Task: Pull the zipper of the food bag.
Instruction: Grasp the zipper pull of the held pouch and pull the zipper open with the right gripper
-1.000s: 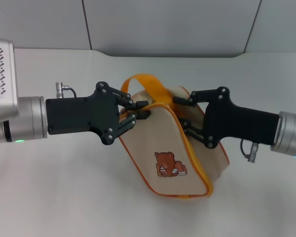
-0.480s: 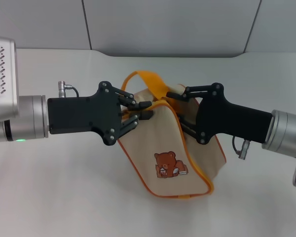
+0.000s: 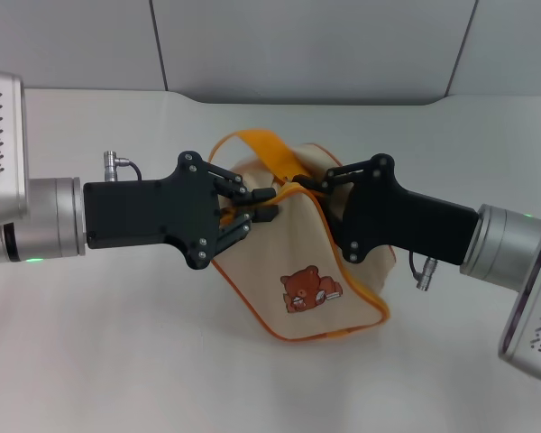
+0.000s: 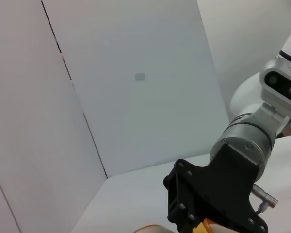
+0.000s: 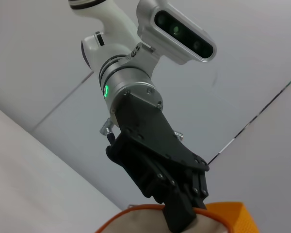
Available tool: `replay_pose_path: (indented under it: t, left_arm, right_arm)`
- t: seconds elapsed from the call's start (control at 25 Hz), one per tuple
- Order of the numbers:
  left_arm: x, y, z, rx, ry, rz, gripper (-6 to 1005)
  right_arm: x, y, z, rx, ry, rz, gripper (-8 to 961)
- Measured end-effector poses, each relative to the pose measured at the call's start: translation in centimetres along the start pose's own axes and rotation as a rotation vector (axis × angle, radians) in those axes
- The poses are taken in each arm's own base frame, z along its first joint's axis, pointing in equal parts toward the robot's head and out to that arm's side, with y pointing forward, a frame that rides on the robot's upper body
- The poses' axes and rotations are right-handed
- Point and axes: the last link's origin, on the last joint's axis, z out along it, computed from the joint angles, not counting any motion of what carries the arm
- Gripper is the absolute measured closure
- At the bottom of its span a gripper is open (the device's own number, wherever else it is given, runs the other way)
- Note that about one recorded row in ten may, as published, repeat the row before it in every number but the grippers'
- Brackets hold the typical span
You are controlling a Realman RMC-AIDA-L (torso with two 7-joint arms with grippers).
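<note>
Food bag (image 3: 311, 289): cream canvas pouch with orange piping and a brown bear print, resting on the white table (image 3: 117, 361) between the two arms.
Zipper (image 3: 299, 190): orange band along the bag's top edge.
Left gripper (image 3: 261, 206): fingers pinched together on the zipper's end.
Right gripper (image 3: 317, 186): at the bag's top by the orange handle (image 3: 261, 149); finger spread cannot be told.

Bright, even light throughout, soft shadows only, no glare, everything in focus.

A white table (image 3: 90, 361) — bare of clutter — meets grey wall panels (image 3: 307, 45) split by dark seams.
</note>
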Motion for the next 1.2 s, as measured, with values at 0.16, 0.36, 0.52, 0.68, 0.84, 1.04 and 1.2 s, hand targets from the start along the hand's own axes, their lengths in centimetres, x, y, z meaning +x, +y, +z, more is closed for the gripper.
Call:
replay_pose_path:
  t: [0.16,0.36,0.52,0.68,0.84,1.04,1.2]
  left_arm:
    - [0.0,0.0,0.0,0.002,0.001,-0.002,912]
    - [-0.1,0.0,-0.1,0.009,-0.002,-0.008,912]
    - [-0.2,-0.1,-0.2,0.022,-0.001,-0.018,911]
    - [-0.4,-0.6,-0.7,0.071,0.006,-0.038,911]
    - [-0.8,-1.0,-1.1,0.124,0.0,-0.075,911]
    - [-1.1,-1.3,-1.1,0.143,-0.009,-0.095,911]
    - [-0.9,-1.0,-0.9,0.123,-0.001,-0.084,913]
  right_arm:
    - [0.0,0.1,-0.1,0.01,0.003,-0.009,869]
    - [0.1,0.3,-0.3,0.013,0.009,-0.002,938]
    - [0.1,0.7,-0.7,0.013,0.016,0.009,949]
    - [0.5,2.6,-2.9,0.0,0.065,0.054,953]
    - [0.5,4.2,-5.3,-0.018,0.099,0.117,954]
    - [0.1,5.5,-7.9,0.002,0.122,0.186,954]
    - [-0.4,3.9,-8.0,0.131,0.076,0.188,953]
